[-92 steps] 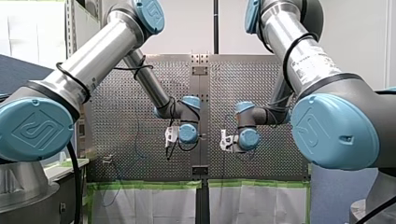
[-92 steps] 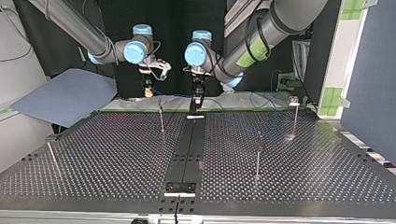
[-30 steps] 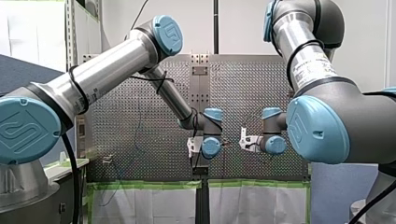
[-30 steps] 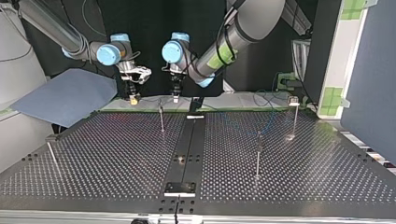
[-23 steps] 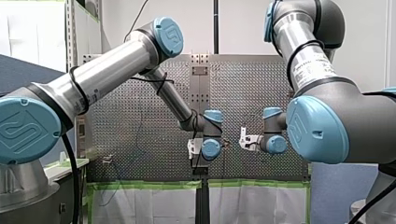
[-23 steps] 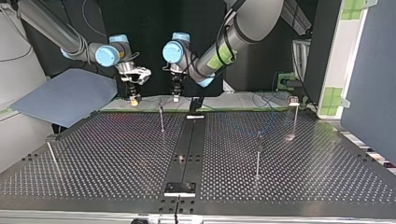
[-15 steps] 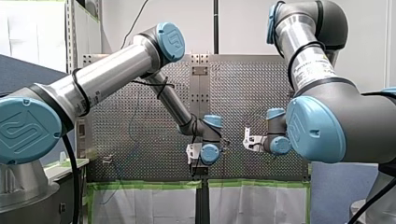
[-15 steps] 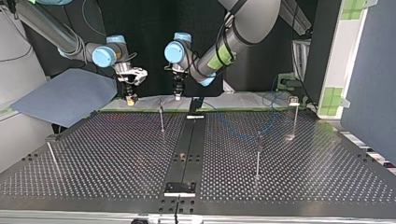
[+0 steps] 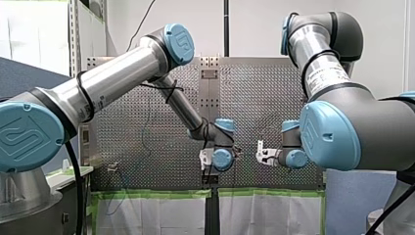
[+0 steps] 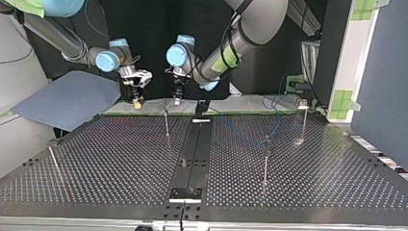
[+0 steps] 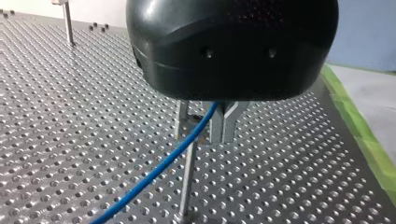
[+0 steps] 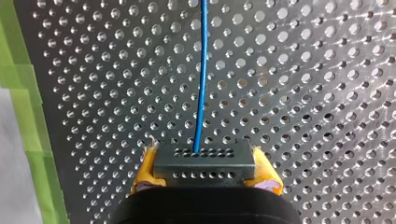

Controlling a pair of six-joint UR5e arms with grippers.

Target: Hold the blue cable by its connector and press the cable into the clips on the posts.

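Note:
The right wrist view shows my right gripper (image 12: 204,170) with its yellow pads shut on a dark grey connector (image 12: 204,163). The blue cable (image 12: 201,70) runs straight ahead from that connector over the perforated table. My left gripper (image 11: 204,123) is shut loosely on the same blue cable (image 11: 159,168), which passes between its metal fingers just above a thin post (image 11: 187,177). In the top view my right gripper (image 10: 137,99) and my left gripper (image 10: 177,98) hang side by side at the far edge. The left one is close to a post (image 10: 166,120).
Three more posts stand on the table: one (image 10: 265,159) right of centre, one (image 10: 303,120) far right, one (image 10: 52,156) at the left edge. A black rail (image 10: 192,149) runs down the middle. A blue-grey sheet (image 10: 67,98) lies beyond the far left corner.
Since the earliest frames both grippers have moved toward the top view's left. Over the last second they shifted only slightly, and the slack cable swung over the table's right half.

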